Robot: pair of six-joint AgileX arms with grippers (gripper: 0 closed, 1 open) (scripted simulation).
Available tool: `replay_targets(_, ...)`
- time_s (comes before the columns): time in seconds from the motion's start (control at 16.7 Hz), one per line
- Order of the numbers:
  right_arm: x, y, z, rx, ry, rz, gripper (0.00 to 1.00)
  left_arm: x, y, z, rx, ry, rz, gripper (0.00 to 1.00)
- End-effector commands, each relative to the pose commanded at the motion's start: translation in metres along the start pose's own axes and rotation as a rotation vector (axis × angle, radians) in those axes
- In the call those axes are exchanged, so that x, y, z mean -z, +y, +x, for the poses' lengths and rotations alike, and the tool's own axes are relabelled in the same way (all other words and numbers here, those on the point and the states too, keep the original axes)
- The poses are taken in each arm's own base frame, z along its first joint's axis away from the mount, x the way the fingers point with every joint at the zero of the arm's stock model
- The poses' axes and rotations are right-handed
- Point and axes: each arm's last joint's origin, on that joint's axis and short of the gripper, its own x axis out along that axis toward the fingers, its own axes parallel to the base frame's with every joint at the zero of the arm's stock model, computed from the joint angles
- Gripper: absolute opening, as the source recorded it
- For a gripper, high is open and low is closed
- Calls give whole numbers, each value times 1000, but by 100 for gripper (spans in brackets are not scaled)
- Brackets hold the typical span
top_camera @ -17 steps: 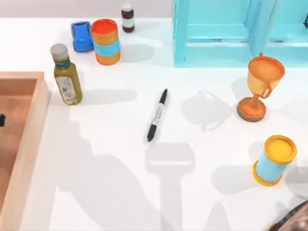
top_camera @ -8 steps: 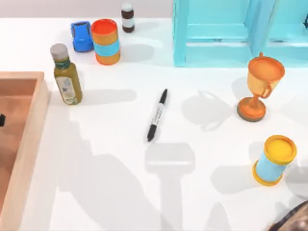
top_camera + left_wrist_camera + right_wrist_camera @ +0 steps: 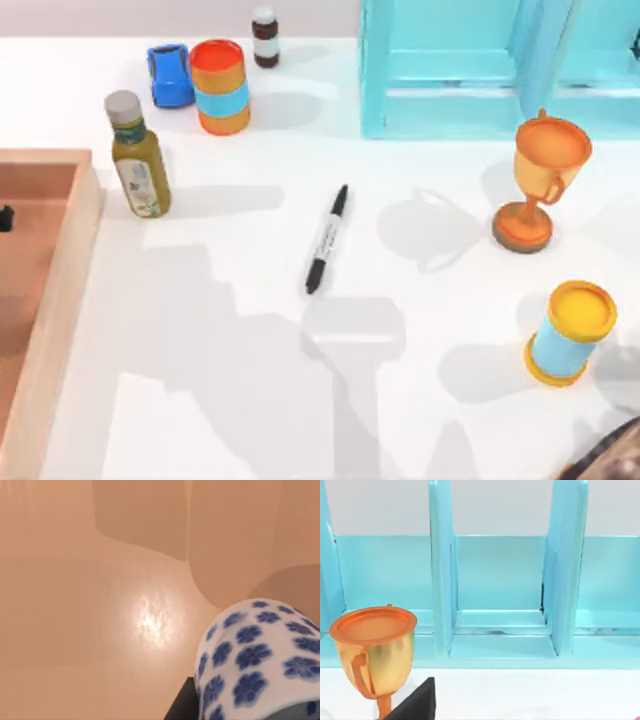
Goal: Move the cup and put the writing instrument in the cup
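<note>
The cup [image 3: 255,660], white with blue flowers, sits close up in the left wrist view over the wooden tray floor. One dark finger [image 3: 181,709] of my left gripper presses against its side. From above, a small dark part of my left gripper [image 3: 4,216] shows inside the tray [image 3: 60,290] at the table's left edge. The writing instrument [image 3: 326,240], a slim black marker with a pale label, lies free near the table's middle. My right arm [image 3: 610,455] is parked at the bottom right corner.
An olive bottle [image 3: 138,160] stands beside the tray. At the back are a blue toy car [image 3: 170,73], an orange-and-blue canister [image 3: 220,86], a small brown bottle [image 3: 265,36] and a turquoise shelf [image 3: 470,70]. An orange trophy [image 3: 540,180] and a yellow-and-blue canister [image 3: 570,332] stand at the right.
The dark part of my left gripper has shifted toward the back of the tray, and the arm's shadow on the table has moved with it. The marker has not moved.
</note>
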Motion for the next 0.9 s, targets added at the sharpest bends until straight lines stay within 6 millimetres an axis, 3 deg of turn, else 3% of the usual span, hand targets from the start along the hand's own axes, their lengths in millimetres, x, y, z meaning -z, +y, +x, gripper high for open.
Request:
replay_targets(0.3,0,0,0,0,0,0,100,-10,-45,-50,9,-3,-1,0)
replay_targets(0.6,0,0,0,0,0,0,100,-2,-105,-98,9,22,-1,0)
replay_targets(0.78,0,0,0,0,0,0,100,8,-131,-117,7,21,13,0)
replay_targets(0.9,0,0,0,0,0,0,100,11,-138,-121,7,20,20,0)
